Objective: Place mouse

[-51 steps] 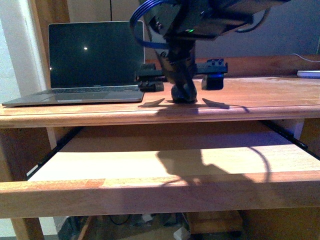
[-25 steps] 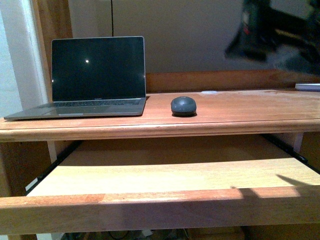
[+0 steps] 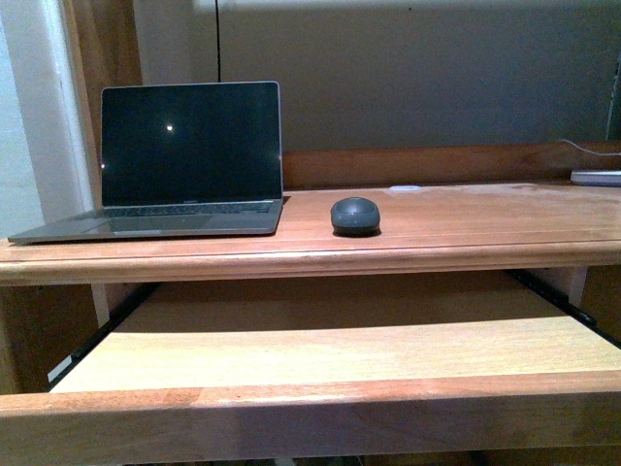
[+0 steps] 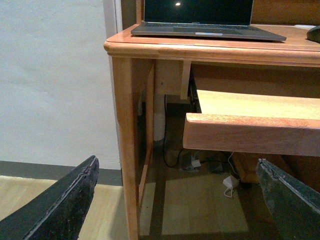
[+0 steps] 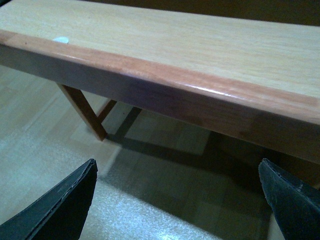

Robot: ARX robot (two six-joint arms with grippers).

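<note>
The dark grey mouse [image 3: 355,215] rests on the wooden desk top [image 3: 456,218], just right of the open laptop [image 3: 184,160]. Its edge also shows in the left wrist view [image 4: 315,34]. Neither arm shows in the front view. My left gripper [image 4: 177,200] is open and empty, low beside the desk's left leg, facing under the desk. My right gripper [image 5: 177,200] is open and empty, below the front edge of the pulled-out keyboard shelf [image 5: 165,80], over the floor.
The keyboard shelf [image 3: 320,354] is pulled out below the desk top. A flat white object with a cable [image 3: 597,177] lies at the desk's far right. Cables and a white adapter [image 4: 231,181] lie on the floor under the desk. A wall stands left of the desk.
One second ago an arm stood over the mouse on the desk. It has lifted away up and to the right and left the front view. The mouse stays on the desk.
</note>
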